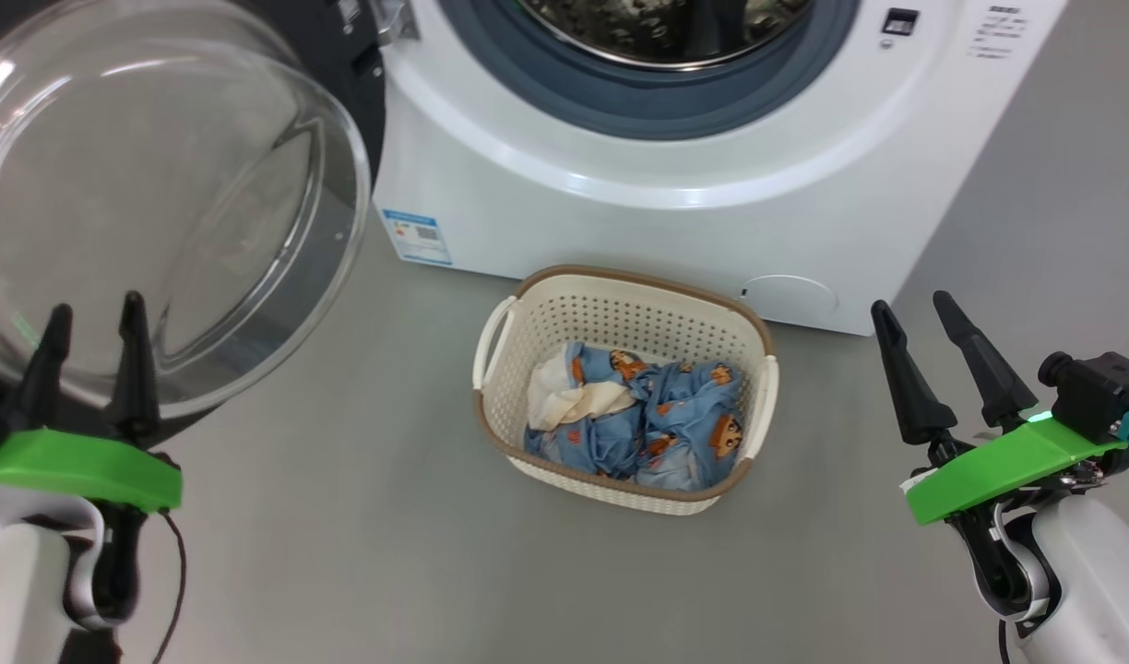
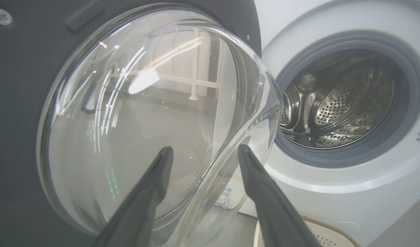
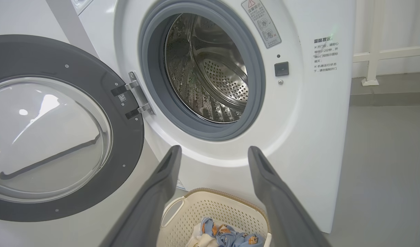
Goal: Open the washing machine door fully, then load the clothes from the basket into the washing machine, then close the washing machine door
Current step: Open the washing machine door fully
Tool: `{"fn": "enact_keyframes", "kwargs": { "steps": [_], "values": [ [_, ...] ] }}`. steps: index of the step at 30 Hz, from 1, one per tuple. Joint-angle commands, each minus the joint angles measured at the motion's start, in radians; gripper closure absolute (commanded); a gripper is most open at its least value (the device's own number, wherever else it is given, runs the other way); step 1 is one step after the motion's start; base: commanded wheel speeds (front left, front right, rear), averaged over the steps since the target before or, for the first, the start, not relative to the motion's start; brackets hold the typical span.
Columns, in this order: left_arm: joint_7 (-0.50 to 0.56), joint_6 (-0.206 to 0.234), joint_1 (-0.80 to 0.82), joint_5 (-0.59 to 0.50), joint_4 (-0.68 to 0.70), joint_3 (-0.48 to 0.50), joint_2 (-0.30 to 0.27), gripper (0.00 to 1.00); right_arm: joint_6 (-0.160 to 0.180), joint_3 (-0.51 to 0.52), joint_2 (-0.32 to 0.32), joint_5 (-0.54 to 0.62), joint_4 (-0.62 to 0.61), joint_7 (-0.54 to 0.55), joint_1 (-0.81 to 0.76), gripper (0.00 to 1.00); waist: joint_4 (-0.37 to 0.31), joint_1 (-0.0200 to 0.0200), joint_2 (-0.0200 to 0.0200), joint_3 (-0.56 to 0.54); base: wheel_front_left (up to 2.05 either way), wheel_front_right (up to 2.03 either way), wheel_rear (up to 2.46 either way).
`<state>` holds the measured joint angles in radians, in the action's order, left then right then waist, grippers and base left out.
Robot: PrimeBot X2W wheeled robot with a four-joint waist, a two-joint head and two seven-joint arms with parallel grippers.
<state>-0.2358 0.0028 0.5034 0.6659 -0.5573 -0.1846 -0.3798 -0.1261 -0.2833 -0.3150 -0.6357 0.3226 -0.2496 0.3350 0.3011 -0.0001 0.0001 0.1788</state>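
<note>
Right gripper (image 3: 214, 148): two dark fingers rise from bottom edge, spread wide, gripping nothing. Beyond them, washing machine (image 3: 306, 130), white front, porthole uncovered. Grey rubber ring (image 3: 256, 99) surrounds steel perforated drum (image 3: 210, 75). Washing machine door (image 3: 52, 51) swung out to view's left on hinge (image 3: 136, 97); dark frame, clear glass bowl (image 3: 48, 137) facing camera. Basket (image 3: 213, 209) on grey floor (image 3: 385, 171) just before machine, low between fingers. Clothes (image 3: 227, 237) inside: blue printed fabric, cream piece beside it.
</note>
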Motion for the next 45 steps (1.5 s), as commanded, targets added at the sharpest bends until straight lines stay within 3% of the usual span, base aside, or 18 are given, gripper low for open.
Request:
{"fn": "enact_keyframes", "kwargs": {
  "steps": [1,5,24,34,45],
  "values": [
    [0.002,0.006,0.005,-0.013,0.028,0.033,-0.045,0.0,-0.005,-0.015,-0.004,-0.014,-0.027,-0.012,-0.016,0.0,-0.029,0.0001,-0.0001,-0.018,0.0,0.0,0.0],
    [0.008,0.059,-0.059,-0.05,0.142,0.004,-0.04,0.0,-0.005,-0.032,-0.003,-0.014,-0.028,-0.012,-0.023,0.0,-0.087,0.0001,-0.0001,-0.04,0.0,0.0,0.0],
    [-0.018,0.117,-0.242,-0.07,0.314,-0.009,0.019,0.0,-0.005,-0.054,-0.015,-0.007,-0.028,-0.012,-0.023,0.0,-0.26,0.0001,-0.0001,-0.084,0.0,0.0,0.0],
    [-0.025,0.119,-0.291,-0.1,0.344,-0.007,0.055,0.0,-0.005,-0.053,-0.01,0.011,-0.023,-0.012,-0.028,0.0,-0.322,0.0001,-0.0001,-0.099,0.0,0.0,0.0],
    [-0.026,0.11,-0.296,-0.135,0.346,0.009,0.083,0.0,-0.005,-0.028,-0.009,0.044,-0.025,-0.012,-0.03,0.0,-0.345,0.0001,-0.0001,-0.096,0.0,0.0,0.0]
  ]
}}
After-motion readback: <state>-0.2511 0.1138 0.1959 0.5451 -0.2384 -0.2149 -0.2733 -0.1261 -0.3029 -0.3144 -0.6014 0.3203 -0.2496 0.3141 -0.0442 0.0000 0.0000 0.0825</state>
